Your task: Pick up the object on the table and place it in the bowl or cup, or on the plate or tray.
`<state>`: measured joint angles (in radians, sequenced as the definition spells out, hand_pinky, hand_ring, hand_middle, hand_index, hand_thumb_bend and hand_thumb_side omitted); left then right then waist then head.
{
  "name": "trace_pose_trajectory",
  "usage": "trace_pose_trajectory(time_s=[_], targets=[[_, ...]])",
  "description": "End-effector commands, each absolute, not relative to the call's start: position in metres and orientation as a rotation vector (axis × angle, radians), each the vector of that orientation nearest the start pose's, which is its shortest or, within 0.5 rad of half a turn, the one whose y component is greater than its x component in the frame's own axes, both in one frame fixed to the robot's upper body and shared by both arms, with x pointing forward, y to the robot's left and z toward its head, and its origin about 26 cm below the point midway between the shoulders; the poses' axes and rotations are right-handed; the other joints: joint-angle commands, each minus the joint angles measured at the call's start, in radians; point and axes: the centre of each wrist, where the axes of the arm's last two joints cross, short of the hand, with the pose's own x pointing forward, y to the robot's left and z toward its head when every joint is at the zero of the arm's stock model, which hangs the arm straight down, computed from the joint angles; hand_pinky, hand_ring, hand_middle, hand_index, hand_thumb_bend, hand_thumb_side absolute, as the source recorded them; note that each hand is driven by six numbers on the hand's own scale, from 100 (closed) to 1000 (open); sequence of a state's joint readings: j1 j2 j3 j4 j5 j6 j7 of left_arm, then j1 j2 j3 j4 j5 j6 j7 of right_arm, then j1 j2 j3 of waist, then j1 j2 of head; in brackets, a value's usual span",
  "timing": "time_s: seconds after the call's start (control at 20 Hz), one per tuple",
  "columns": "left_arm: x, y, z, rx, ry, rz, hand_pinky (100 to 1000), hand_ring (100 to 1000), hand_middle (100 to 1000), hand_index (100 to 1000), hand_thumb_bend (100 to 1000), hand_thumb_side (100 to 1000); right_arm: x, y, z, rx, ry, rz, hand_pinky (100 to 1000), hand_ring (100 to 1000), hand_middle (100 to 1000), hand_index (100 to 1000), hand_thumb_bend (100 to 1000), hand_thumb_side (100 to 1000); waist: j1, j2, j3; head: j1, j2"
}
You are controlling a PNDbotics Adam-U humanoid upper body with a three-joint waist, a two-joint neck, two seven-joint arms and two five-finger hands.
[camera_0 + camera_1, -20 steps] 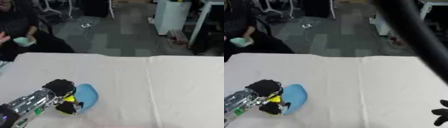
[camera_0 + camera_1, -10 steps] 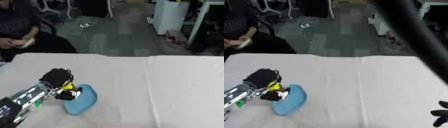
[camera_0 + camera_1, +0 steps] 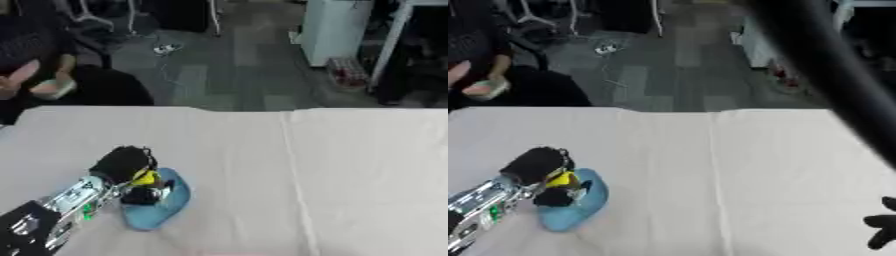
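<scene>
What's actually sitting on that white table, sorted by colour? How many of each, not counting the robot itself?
Blue: 1, the blue plate lying on the white tablecloth.
Yellow: 1, the small yellow object, held over the plate in the left hand.
Total: 2 things.
The right hand shows only at the lower right corner and holds nothing.

a table (image 3: pixel 350 165) draped in a white cloth (image 3: pixel 227 150) fills the near view, a crease running front to back right of the middle. a light blue plate (image 3: pixel 157 210) lies on the cloth, well left of that crease.
</scene>
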<state>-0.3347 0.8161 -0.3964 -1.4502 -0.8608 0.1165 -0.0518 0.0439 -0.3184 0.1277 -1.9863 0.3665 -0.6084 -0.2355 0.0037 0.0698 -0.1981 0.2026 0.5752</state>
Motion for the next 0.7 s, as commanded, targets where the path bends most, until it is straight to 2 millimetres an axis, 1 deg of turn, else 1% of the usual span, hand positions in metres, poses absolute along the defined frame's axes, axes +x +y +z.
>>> trace_pose_trajectory(time_s=[0.05, 0.1, 0.15, 0.25, 0.3, 0.35, 0.4, 0.5, 0.6, 0.65, 0.7], targets=[[0.337, 0.355, 0.097, 1.140, -1.097, -1.558, 425, 585, 592, 685, 388, 918, 0.252, -0.264, 0.103, -0.349, -2.574, 0.554, 368, 606, 766, 761, 100, 941, 0.002, -0.009, -0.001, 0.003, -0.004], [0.336, 0.354, 0.095, 1.120, -1.064, -1.591, 625, 727, 716, 741, 481, 950, 0.252, -0.264, 0.103, -0.349, -2.573, 0.555, 368, 606, 766, 761, 100, 941, 0.002, -0.009, 0.000, 0.002, -0.004], [0.335, 0.352, 0.095, 1.106, -1.048, -1.618, 720, 812, 785, 779, 564, 991, 0.252, -0.264, 0.103, -0.348, -2.572, 0.555, 368, 606, 767, 760, 100, 941, 0.001, -0.009, 0.000, 0.001, -0.004], [0.334, 0.348, 0.099, 1.101, -1.058, -1.645, 886, 903, 857, 825, 674, 1000, 0.251, -0.264, 0.102, -0.348, -2.571, 0.556, 367, 606, 767, 760, 100, 942, 0.000, -0.009, 0.002, -0.002, -0.006], [0.334, 0.346, 0.102, 1.109, -1.084, -1.649, 951, 934, 880, 843, 703, 1000, 0.251, -0.264, 0.102, -0.349, -2.570, 0.556, 367, 606, 767, 760, 100, 942, 0.000, -0.009, 0.003, -0.003, -0.006], [0.333, 0.343, 0.108, 1.126, -1.126, -1.647, 988, 952, 895, 856, 713, 1000, 0.251, -0.264, 0.102, -0.350, -2.568, 0.556, 367, 606, 767, 761, 100, 943, 0.000, -0.009, 0.005, -0.003, -0.007], [0.332, 0.340, 0.114, 1.143, -1.165, -1.640, 992, 953, 898, 858, 712, 1000, 0.251, -0.264, 0.102, -0.350, -2.567, 0.557, 367, 606, 767, 761, 100, 943, -0.001, -0.009, 0.006, -0.003, -0.009], [0.328, 0.333, 0.131, 1.195, -1.266, -1.610, 986, 939, 898, 857, 701, 1000, 0.251, -0.263, 0.101, -0.352, -2.567, 0.555, 368, 606, 765, 756, 100, 938, -0.001, -0.009, 0.008, -0.005, -0.009], [0.321, 0.322, 0.157, 1.253, -1.399, -1.541, 970, 923, 893, 854, 700, 1000, 0.250, -0.263, 0.100, -0.354, -2.568, 0.553, 368, 606, 765, 754, 100, 940, -0.001, -0.010, 0.013, -0.005, -0.005], [0.316, 0.316, 0.174, 1.291, -1.470, -1.503, 967, 920, 890, 851, 700, 1000, 0.249, -0.263, 0.099, -0.356, -2.565, 0.555, 368, 606, 765, 753, 100, 940, -0.001, -0.011, 0.017, -0.005, -0.001], [0.309, 0.312, 0.187, 1.314, -1.518, -1.475, 967, 921, 890, 850, 701, 1000, 0.249, -0.263, 0.099, -0.358, -2.563, 0.557, 368, 606, 765, 752, 100, 940, 0.000, -0.012, 0.019, -0.005, 0.000]])
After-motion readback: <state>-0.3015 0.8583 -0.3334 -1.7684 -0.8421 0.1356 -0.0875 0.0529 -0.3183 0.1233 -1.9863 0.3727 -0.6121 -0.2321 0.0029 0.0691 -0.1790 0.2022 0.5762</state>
